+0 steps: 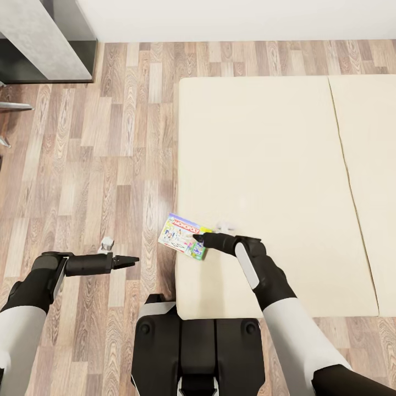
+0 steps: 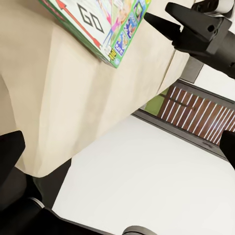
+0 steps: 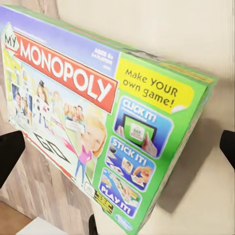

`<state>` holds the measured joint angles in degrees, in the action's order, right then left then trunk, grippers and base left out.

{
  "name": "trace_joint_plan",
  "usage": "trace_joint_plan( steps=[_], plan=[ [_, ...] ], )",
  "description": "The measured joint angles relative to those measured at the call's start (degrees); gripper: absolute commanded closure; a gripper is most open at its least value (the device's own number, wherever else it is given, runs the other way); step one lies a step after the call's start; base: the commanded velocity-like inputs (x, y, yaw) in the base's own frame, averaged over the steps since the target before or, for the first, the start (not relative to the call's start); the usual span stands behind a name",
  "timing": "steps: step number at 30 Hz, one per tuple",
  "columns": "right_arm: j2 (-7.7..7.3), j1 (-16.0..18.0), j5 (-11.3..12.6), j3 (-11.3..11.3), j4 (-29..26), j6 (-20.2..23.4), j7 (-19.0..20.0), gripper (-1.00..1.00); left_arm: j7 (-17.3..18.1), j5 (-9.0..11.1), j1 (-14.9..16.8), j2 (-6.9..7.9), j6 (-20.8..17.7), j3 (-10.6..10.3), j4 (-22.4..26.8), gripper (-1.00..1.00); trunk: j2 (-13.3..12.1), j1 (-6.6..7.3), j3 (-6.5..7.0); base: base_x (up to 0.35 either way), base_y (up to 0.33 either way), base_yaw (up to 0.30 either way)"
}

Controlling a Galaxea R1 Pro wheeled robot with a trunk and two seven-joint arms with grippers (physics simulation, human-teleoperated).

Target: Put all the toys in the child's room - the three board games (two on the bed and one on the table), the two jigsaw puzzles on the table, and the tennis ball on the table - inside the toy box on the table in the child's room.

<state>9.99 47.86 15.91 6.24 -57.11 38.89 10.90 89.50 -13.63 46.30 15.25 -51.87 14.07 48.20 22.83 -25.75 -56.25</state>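
One flat rectangular board game box, pale blue-white with a red "MONOPOLY" band and green edge (image 1: 184, 236), lies at the lower centre of the head view, on the near left corner of the low wide bed with its plain beige mattress cover (image 1: 275, 165), and part of it overhangs the mattress edge above the light wood-plank floor (image 1: 110, 165). The overhang would leave an edge free for a finger to pass beneath, which probably explains the approach. The right gripper (image 1: 198, 237) is at the box's green end, its black fingertips on or just at that edge; the right wrist view shows the two fingers well apart at either side of the frame with the box (image 3: 105, 122) between and ahead of them, so the jaws stand open and nothing is clamped yet. The left gripper (image 1: 131, 260) hangs over the floor at lower left, apart from the box and carrying nothing; whether its fingers are apart or together cannot be told. Its wrist view looks across and down at the box corner (image 2: 105, 24) and the right gripper's black fingers (image 2: 169, 24) beside it. Count: one board game visible, one bed, two grippers. A grey-topped desk edge (image 1: 41, 38) sits at upper left.
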Motion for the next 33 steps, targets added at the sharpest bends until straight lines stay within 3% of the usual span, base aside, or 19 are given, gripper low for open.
trace_joint_plan(
  steps=[10, 15, 18, 24, 33],
  plan=[
    [0.0, 0.1, 0.1, -0.1, -1.7, 0.2, -0.2, -1.0, 0.0, 0.0, 0.0, 0.01, 0.0, 0.0, 0.0, -1.0, 0.0, 0.0, 0.0, 0.0, 0.0, 0.0],
    [-0.01, -0.7, 0.0, 0.0, -9.8, 2.4, -0.3, -1.0, 0.0, -0.1, 0.0, 0.06, 0.0, 0.0, 0.0, -1.0, 0.0, 0.01, 0.1, 0.0, 0.0, 0.0],
    [-0.01, -3.9, 0.1, 0.0, -16.0, 5.2, -0.4, -1.0, 0.0, 0.0, 0.0, 0.08, 0.0, 0.0, 0.0, -1.0, 0.0, 0.01, 0.32, 0.0, 0.0, 0.0],
    [-0.61, -9.3, 0.2, -0.1, -23.4, 6.1, -0.4, -1.0, 0.0, 0.0, 0.0, 0.08, 0.0, 0.0, 0.0, -1.0, 0.0, 0.01, 0.86, 0.0, 0.0, 0.0],
    [-1.29, -18.7, 0.3, 0.0, -29.9, 5.4, 0.3, -1.0, 0.0, 0.0, 0.0, 0.08, 0.0, 0.0, 0.0, -1.0, 0.0, 0.01, 1.69, 0.0, 0.0, 0.0]
  ],
)
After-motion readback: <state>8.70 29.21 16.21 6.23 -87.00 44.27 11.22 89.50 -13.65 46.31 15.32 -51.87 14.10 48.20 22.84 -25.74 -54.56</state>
